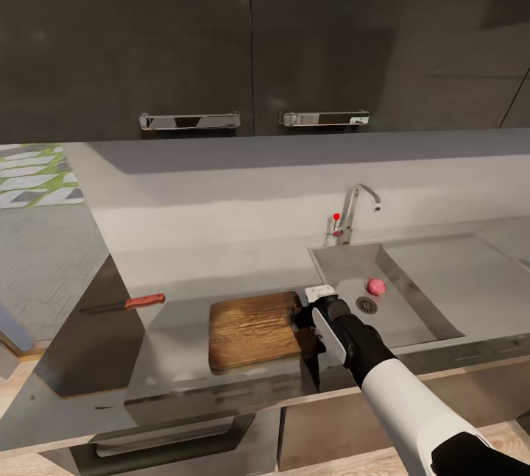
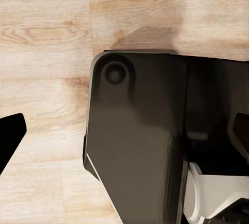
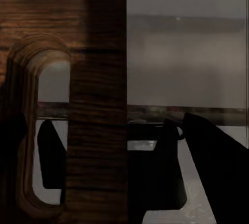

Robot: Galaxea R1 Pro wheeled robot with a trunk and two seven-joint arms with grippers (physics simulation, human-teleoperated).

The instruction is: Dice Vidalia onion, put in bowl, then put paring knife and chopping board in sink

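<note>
The pinkish-red Vidalia onion lies in the grey steel sink beside the round drain. Left of the sink, the dark brown chopping board lies flat on the glossy countertop. My right gripper is at the board's right end, the one nearest the sink. In the right wrist view the right gripper is open, its black fingers spread either side of the chopping board's slot handle. The paring knife, red-orange handle to the right, rests on the countertop left of the board. The bowl is out of view.
A curved chrome tap and a small red knob stand behind the sink. Dark wall cabinets with chrome handles hang above. In the left wrist view a black fingertip shows over wooden floor beside my dark base.
</note>
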